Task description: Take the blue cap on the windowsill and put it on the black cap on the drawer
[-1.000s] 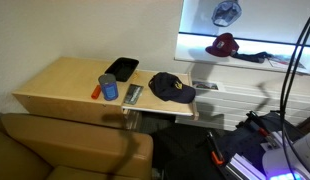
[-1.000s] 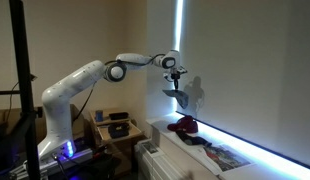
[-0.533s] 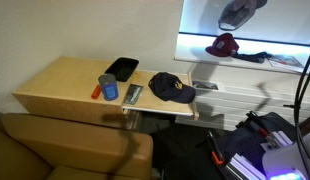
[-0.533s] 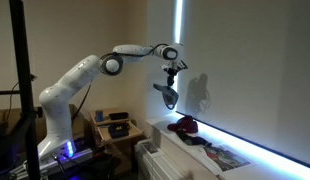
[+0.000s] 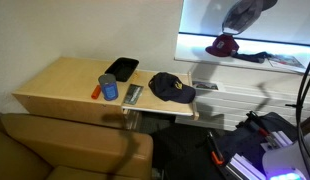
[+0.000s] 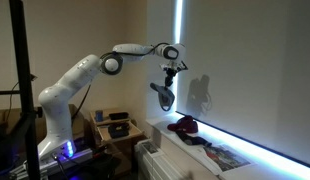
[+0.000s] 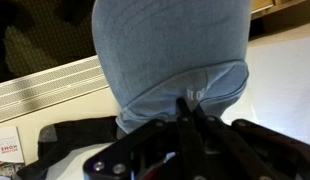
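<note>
Fingers (image 7: 181,128) pinch blue cap (image 6: 164,96) aloft near windowsill (image 5: 195,62).

Dim overall, window (image 6: 179,30) glare (blown out), soft focus

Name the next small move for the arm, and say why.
Probably carry the blue cap across toward the drawer, jaws kept closed. The cap hangs from the gripper in the air above the maroon cap, while the black cap it must land on lies lower, on the drawer top.
</note>
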